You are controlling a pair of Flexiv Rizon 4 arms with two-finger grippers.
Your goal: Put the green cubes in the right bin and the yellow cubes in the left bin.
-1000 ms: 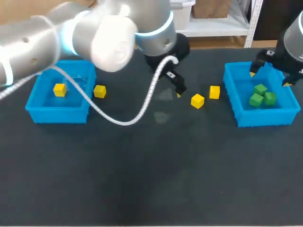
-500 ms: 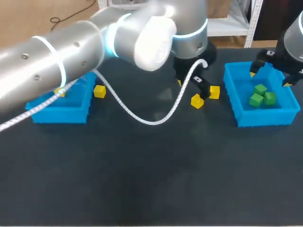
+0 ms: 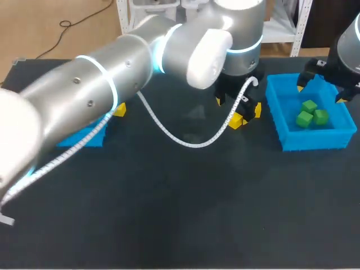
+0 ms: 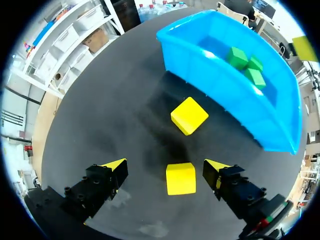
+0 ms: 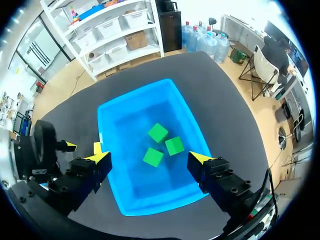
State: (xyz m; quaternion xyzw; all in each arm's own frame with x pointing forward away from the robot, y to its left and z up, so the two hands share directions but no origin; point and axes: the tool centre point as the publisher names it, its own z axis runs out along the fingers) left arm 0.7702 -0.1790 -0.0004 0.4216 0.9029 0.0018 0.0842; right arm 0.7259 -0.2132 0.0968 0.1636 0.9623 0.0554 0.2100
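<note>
**Wide open, nothing gripped**

My left gripper (image 4: pixel 165 166) stands spread around a sharp-edged yellow cube (image 4: pixel 180 178), untouched on the matte black table (image 4: pixel 100 105). Ahead lies a second yellow cube (image 4: pixel 189 115), then the smooth blue right bin (image 4: pixel 225 85) holding three green cubes (image 4: pixel 238 56), with my right gripper (image 5: pixel 150 158) open above.

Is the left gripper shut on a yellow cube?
No, the left gripper is open, and the yellow cube lies untouched between its tips.

1. Head view: bright, even light from overhead. The dark table (image 3: pixel 169 214) carries faint pale sheen near its middle, and the left arm (image 3: pixel 95 84) shows white glare.
2. Left wrist view: a soft shadow spreads from the right bin (image 4: pixel 225 85) past the far yellow cube (image 4: pixel 189 115).
3. Right wrist view: the bin floor gleams softly around the green cubes (image 5: pixel 153 157).
</note>
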